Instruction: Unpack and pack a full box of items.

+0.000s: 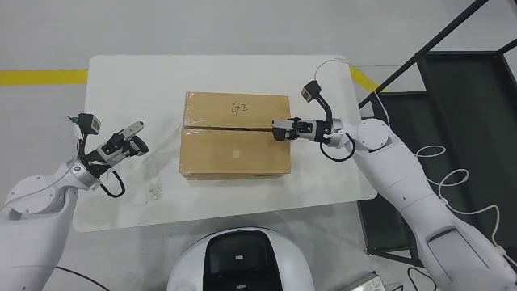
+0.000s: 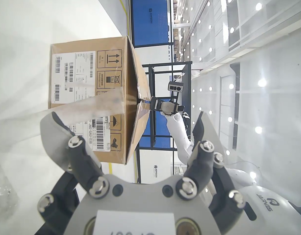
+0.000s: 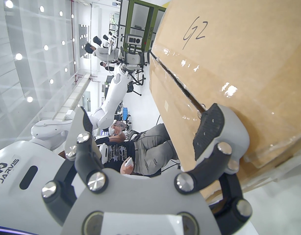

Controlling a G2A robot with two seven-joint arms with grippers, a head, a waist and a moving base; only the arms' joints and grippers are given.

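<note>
Top view, left side: the left pincer [image 1: 134,138] sits over the table [image 1: 121,81], well left of the box, fingers spread. Just nearer lies crumpled clear film [image 1: 153,187], hard to make out. Mid-table stands the cardboard box [image 1: 234,137], "G2" handwritten on its far flap. A clear strip [image 2: 91,103] partly hides the barcode labels [image 2: 72,74] on its left side. At the seam's right end the right pincer [image 1: 280,129] is spread, one finger [image 3: 209,128] on the lid.

Holds the right gripper [image 3: 146,112] spread wide at the end of the cardboard box [image 3: 238,62], one ribbed pad [image 3: 209,128] lying on the box top beside the gaping centre seam [image 3: 175,79] under glossy clear tape [image 3: 229,90], the other finger up in the air above the box.
</note>
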